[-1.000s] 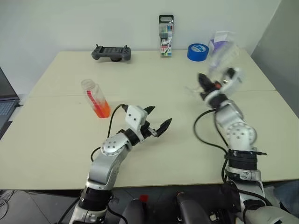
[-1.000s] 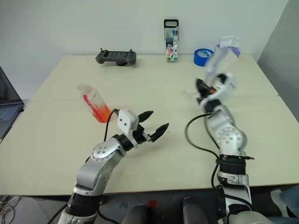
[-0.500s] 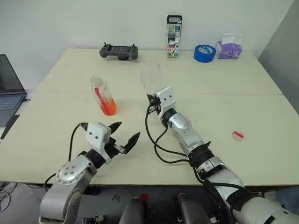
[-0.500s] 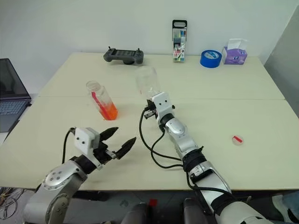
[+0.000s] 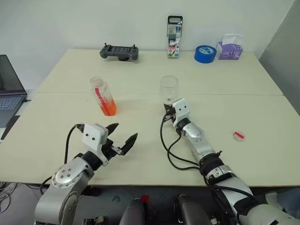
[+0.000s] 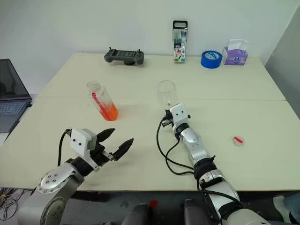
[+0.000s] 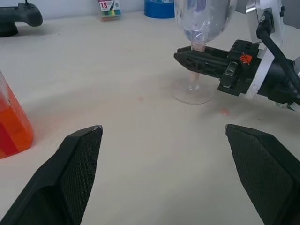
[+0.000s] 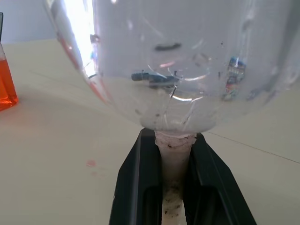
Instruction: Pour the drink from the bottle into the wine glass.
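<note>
The bottle (image 5: pixel 104 96) stands uncapped on the table's left half, upright, with the orange drink (image 5: pixel 108 108) low inside it. Upright near the middle of the table is the empty wine glass (image 5: pixel 169 87). Its foot (image 7: pixel 192 95) rests on the tabletop. My right gripper (image 8: pixel 174 143) is shut on the thin stem just under the bowl, reaching in level. Nearer the front edge, below and right of the bottle, my left gripper (image 5: pixel 124 133) hangs open with nothing between its fingers. It is well apart from both bottle and glass.
Along the back edge stand a black game controller (image 5: pixel 119 51), a marker pack (image 5: pixel 174 37), a blue tape roll (image 5: pixel 205 53) and a tissue box (image 5: pixel 229 48). A laptop (image 5: pixel 8 89) sits off the left side. A small red-and-white round lid (image 5: pixel 238 136) lies at the right.
My right gripper has carried the wine glass down and in from the right and stood it on the table. The left arm drew back toward the front left.
</note>
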